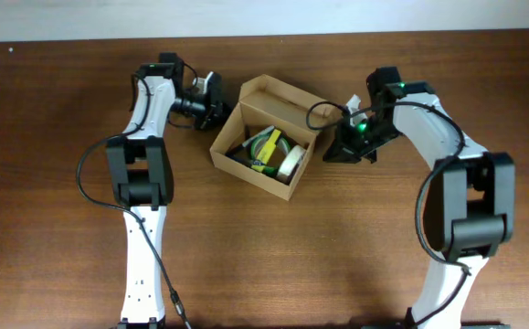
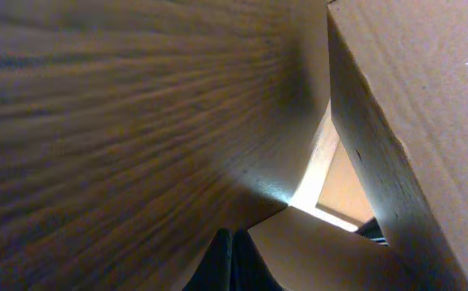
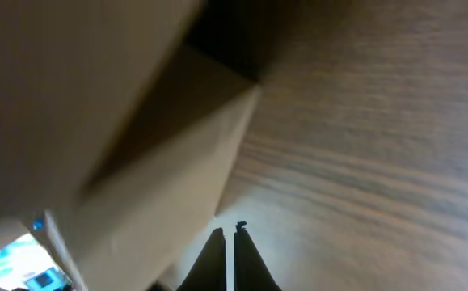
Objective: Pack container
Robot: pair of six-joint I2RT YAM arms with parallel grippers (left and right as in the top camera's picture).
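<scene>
Left claw: The left claw point(image 2: 231, 234) is squeezed shut with nothing in it. It is down low by the left side of the box point(image 1: 266, 137), near the far corner. I cannot tell if it touches the cardboard.
Box: The box sits on the brown bench point(image 1: 63, 228), about in the middle and near the far edge. It is turned a bit, so one corner points at the near edge. The top is open.
Right claw: The right claw point(image 3: 228, 230) is squeezed shut too, with nothing in it. It is low by the right side of the box, just above the wood.
Trouble on the left: I think a push from this side alone could make the box slide or spin across the bench. A hard push could dent the thin wall.
Trouble in the middle: If both claws press in together, the box could get squashed or pop up. Then the things inside could jump out.
Trouble on the right: The shut claw is so low that it could scrape the bench. It could also slip under the box and tip it.
Inside the box: There is something dark on the left that I cannot make out. Next comes a green roll with a yellow tool lying across it. A white roll point(image 1: 290, 162) is on the right. They sit close together near the bottom.
Job so far: Things are already in, so I guess closing the top is what is left.
</scene>
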